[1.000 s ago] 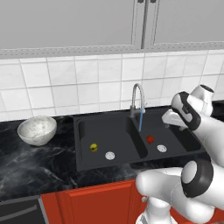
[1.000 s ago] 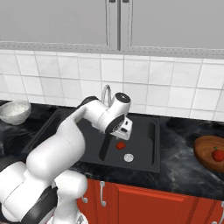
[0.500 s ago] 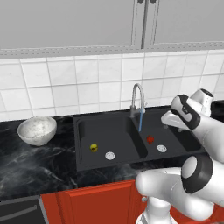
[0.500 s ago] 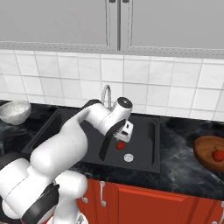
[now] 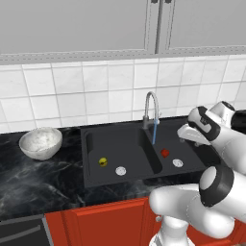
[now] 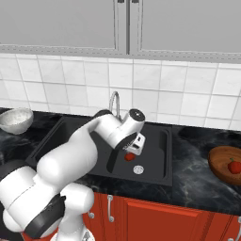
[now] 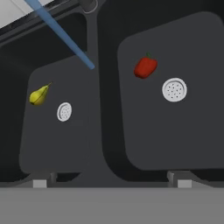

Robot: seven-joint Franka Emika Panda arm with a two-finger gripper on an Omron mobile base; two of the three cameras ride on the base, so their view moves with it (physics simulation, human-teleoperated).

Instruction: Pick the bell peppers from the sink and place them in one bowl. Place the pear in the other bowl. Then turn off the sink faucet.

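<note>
While the fingers (image 7: 109,183) hang spread above the sink (image 5: 96,178), one pepper (image 7: 145,67) lies in its right basin, the pear (image 7: 38,95) in the left, water running

The matte black rectangular sink (image 6: 155,162) lies in a dark marbled counter (image 6: 197,181), with a slim silver gooseneck faucet (image 6: 114,101) at its far edge. The white arm's gripper (image 6: 133,147) hangs over the right basin, jaws apart, well above a glossy red bell pepper (image 6: 129,157) beside a round silver drain disc (image 6: 138,169). A second red bell pepper (image 6: 234,166) sits in a brown wooden bowl (image 6: 221,160) far right; a white speckled bowl (image 6: 15,120) stands far left.
</note>
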